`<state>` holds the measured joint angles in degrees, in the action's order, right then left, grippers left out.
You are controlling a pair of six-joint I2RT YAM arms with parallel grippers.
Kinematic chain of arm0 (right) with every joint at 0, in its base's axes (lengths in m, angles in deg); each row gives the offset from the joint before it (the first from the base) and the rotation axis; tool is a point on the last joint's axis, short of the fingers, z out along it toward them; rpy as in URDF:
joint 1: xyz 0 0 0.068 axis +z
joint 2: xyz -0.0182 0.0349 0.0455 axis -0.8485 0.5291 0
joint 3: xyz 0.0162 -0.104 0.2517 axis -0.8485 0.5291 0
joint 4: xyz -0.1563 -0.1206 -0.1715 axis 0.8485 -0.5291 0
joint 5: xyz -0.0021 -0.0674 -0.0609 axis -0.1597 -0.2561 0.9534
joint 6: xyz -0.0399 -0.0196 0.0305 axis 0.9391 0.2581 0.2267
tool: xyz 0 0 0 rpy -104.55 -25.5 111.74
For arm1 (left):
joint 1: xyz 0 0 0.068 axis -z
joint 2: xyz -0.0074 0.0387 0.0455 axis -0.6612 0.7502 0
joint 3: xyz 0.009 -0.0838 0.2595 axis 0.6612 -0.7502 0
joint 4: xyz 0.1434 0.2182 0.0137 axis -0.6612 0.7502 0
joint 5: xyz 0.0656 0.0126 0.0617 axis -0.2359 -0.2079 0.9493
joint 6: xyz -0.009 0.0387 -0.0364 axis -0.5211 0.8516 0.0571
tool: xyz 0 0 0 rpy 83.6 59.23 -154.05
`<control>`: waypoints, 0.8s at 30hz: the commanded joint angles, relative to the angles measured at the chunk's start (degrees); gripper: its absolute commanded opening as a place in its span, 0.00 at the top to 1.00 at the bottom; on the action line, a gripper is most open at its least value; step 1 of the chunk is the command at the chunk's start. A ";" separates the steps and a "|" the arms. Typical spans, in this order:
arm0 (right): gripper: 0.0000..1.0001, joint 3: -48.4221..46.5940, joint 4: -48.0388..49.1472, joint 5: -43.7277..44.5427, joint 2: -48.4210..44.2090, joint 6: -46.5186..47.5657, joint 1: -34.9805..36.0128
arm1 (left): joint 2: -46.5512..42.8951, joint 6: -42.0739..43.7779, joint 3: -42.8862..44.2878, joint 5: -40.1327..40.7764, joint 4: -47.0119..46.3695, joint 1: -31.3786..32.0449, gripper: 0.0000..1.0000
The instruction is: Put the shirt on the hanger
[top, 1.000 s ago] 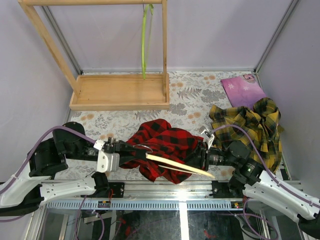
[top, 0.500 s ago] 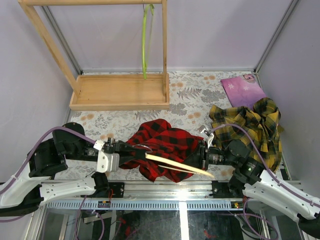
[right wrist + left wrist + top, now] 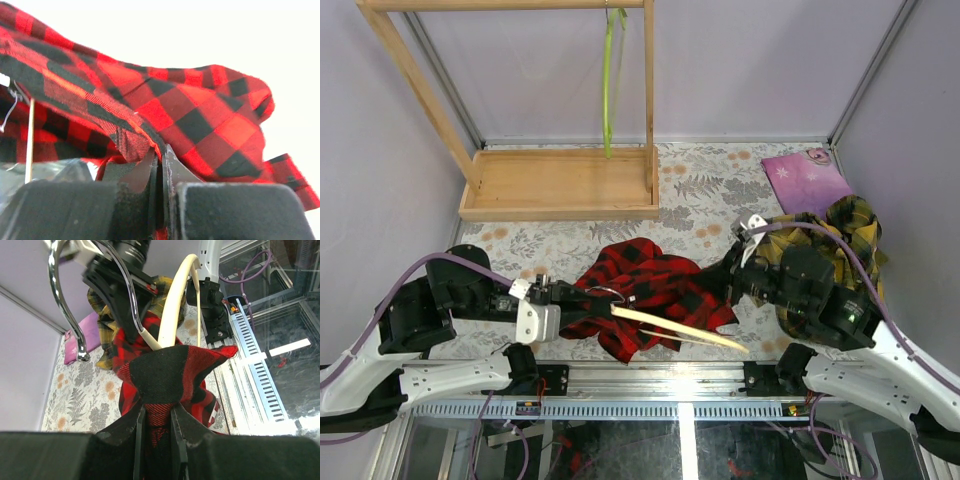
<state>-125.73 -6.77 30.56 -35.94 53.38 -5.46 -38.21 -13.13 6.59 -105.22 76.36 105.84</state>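
The red-and-black plaid shirt (image 3: 655,290) lies bunched at the table's near middle. The cream hanger (image 3: 680,331) lies over it, slanting toward the near right. My left gripper (image 3: 586,299) is shut on a fold of the shirt at its left end; in the left wrist view the jaws (image 3: 155,412) pinch red fabric (image 3: 167,365), with the hanger's curved arm (image 3: 172,310) and metal hook (image 3: 60,290) just beyond. My right gripper (image 3: 728,283) is shut on the shirt's right edge, held raised. In the right wrist view it (image 3: 161,150) pinches a hem of the shirt (image 3: 200,115).
A yellow-and-dark plaid shirt (image 3: 845,240) is heaped at the right behind my right arm, with a purple pouch (image 3: 805,175) behind it. A wooden rack (image 3: 560,185) stands at the back left with a lime-green hanger (image 3: 610,80) on its bar. A metal rail (image 3: 650,385) runs along the near edge.
My right arm has risen and drawn back from the near edge, lifting the shirt's right edge off the hanger's far end. The left gripper and hanger have stayed put.
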 commanded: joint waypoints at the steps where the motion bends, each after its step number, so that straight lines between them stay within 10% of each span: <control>1: 1.00 -11.59 -6.79 12.72 4.75 13.96 0.22 | -0.50 4.21 0.34 -0.15 -1.02 -0.19 1.00; 8: 1.00 -15.80 -10.29 23.68 5.26 19.34 0.23 | -1.71 3.39 -0.10 0.61 -1.60 -0.15 1.00; 24: 0.55 8.33 4.39 -8.03 -4.69 0.15 0.29 | -2.21 3.17 -1.23 0.53 -1.69 -0.13 1.00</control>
<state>-120.03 -9.15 27.06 -37.91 58.97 -4.87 -39.63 -13.78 5.23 -103.16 76.32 105.80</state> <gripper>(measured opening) 0.410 0.171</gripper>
